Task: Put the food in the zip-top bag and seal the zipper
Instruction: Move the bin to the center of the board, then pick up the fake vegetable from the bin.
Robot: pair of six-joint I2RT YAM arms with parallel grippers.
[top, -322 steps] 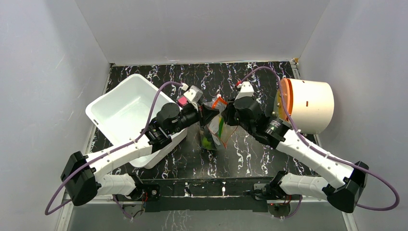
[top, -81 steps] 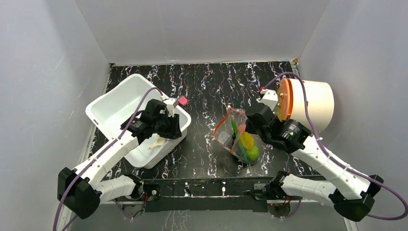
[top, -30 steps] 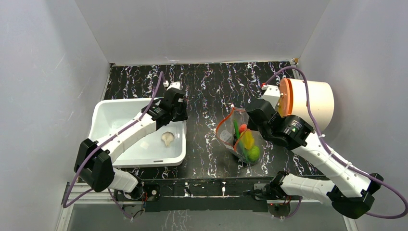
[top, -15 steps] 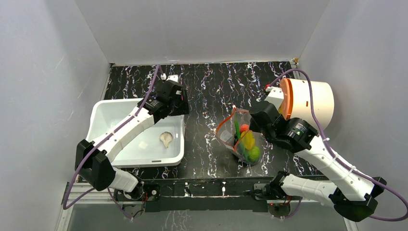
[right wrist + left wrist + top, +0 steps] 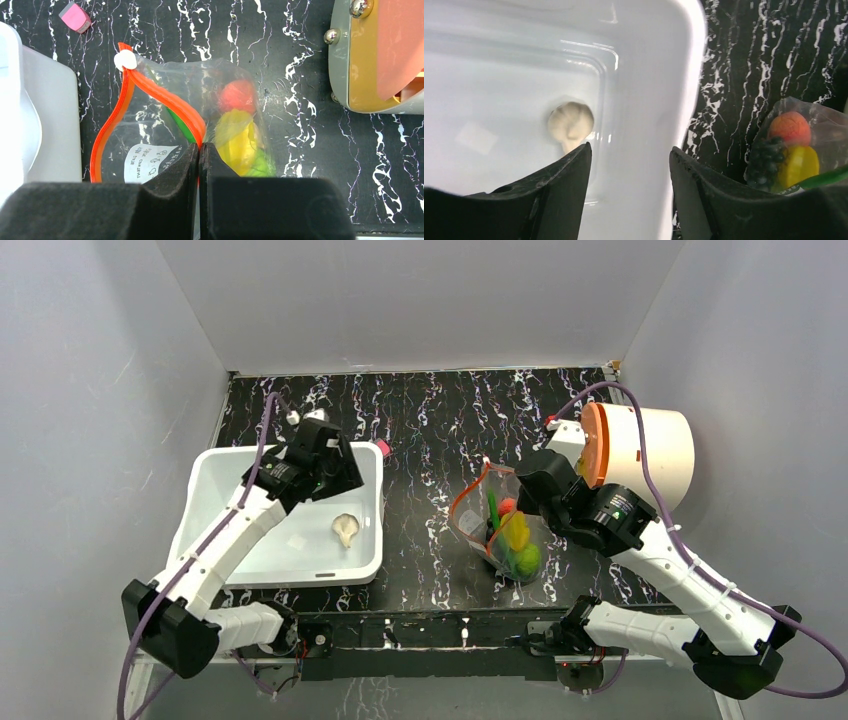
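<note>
The clear zip-top bag (image 5: 505,540) (image 5: 150,150) stands on the black table with its mouth gaping. Its orange-red zipper (image 5: 172,102) has a white tip (image 5: 125,60). My right gripper (image 5: 200,146) (image 5: 515,498) is shut on the zipper strip. Inside the bag lie an orange ball (image 5: 237,96), a yellow piece (image 5: 240,140), a green ball (image 5: 257,167) and a green pod (image 5: 182,127). A beige mushroom (image 5: 346,528) (image 5: 570,120) lies in the white bin (image 5: 215,510). My left gripper (image 5: 335,472) (image 5: 629,155) hangs open over the bin's right wall, holding nothing.
A small pink block (image 5: 382,448) (image 5: 75,16) lies on the table by the bin's far right corner. A white cylinder with an orange face (image 5: 640,455) lies at the right. A pale flat patch (image 5: 476,137) sits on the bin floor.
My left gripper opened and swung left over the bin. The pink block now shows on the table beside the bin. The right arm and bag moved right.
</note>
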